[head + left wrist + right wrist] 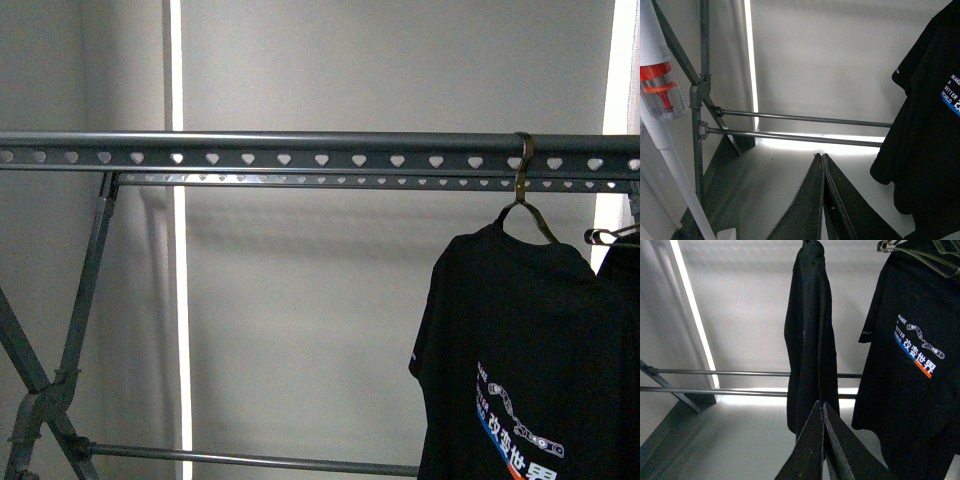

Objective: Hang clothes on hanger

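The clothes, a black T-shirt with white lettering and a blue stripe, hang from a brass hooked coat hanger on the hanger, a dark-grey rack whose long rail has heart-shaped holes. Neither gripper appears in the front view. In the left wrist view my left gripper is shut on nothing, with the clothes hanging apart to one side. In the right wrist view my right gripper is shut and empty, just before a plain black garment, beside the printed clothes.
A brass-coloured coat hanger holds another dark garment at the rail's far right. The rack's crossed legs and low cross bars stand in front of a grey wall. A white tube with an orange-and-clear part stands beside the rack.
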Controlling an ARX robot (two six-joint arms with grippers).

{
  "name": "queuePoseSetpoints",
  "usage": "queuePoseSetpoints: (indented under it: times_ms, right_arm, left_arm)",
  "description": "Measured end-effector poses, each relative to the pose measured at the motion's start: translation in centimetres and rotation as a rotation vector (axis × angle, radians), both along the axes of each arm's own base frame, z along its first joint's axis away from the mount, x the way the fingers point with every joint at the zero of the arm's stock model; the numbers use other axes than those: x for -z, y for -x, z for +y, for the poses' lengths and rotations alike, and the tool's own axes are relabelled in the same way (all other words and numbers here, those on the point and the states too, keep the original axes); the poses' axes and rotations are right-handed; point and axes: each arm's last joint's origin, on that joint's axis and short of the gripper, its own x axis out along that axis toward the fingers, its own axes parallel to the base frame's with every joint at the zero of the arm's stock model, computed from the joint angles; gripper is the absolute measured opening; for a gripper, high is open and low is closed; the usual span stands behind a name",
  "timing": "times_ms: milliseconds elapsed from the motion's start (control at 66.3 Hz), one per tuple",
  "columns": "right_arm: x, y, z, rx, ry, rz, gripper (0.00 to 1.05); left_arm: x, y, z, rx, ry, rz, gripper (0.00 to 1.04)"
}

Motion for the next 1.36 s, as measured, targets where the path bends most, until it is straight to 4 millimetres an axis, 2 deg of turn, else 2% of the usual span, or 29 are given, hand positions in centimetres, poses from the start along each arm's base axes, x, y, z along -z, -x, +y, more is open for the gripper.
queuePoseSetpoints:
  times_ms: [875,996,1237,1358]
  right_arm:
    - [0.0,0.0,0.0,0.0,0.0,0.0,0.02]
    - [0.0,0.0,0.0,0.0,0.0,0.0,0.02]
    - [0.0,0.0,0.0,0.0,0.0,0.0,0.02]
    - [0.0,0.0,0.0,0.0,0.002,0.0,0.24]
  left_arm:
    - [-0.1,2.5,0.0,-0.001,-0.002,-0.015,0.04]
    - [0.2,3.6,0.0,0.0,-0.003,-0.005,0.04]
    - [0.2,3.7,0.0,0.0,-0.003,-0.009,0.04]
    - [0.2,3.7,0.0,0.0,-0.003,-0.009,0.24]
